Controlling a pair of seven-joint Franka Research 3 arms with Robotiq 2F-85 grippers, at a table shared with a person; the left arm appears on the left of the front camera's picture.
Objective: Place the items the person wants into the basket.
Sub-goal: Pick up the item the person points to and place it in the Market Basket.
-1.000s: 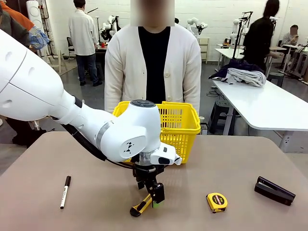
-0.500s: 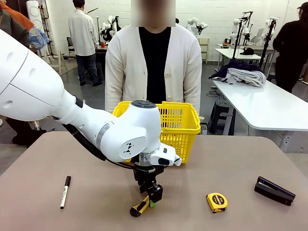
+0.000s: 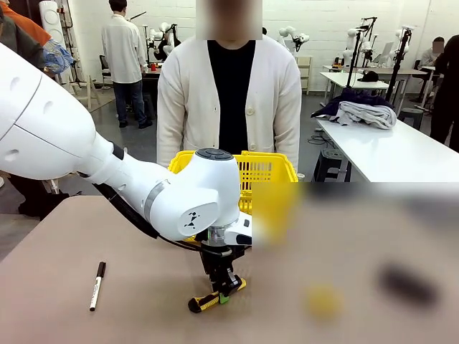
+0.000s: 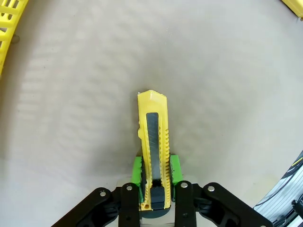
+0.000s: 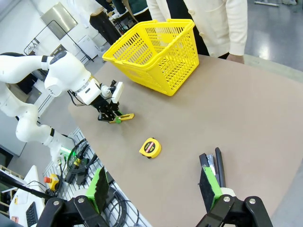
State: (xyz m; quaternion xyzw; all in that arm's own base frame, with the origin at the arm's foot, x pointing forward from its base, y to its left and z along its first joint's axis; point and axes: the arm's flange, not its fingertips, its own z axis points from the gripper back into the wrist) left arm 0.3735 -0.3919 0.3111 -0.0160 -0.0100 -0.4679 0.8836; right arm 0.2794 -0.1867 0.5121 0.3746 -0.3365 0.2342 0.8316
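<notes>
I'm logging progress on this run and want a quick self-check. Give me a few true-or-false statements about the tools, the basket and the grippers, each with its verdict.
1. The left gripper has its green pads closed on the utility knife. True.
2. The tape measure lies inside the basket. False: it lies on the table, well outside the basket.
3. The right gripper is open and holds nothing. True.
4. The white marker is clamped in a gripper. False: it lies alone on the table, apart from both grippers.
</notes>
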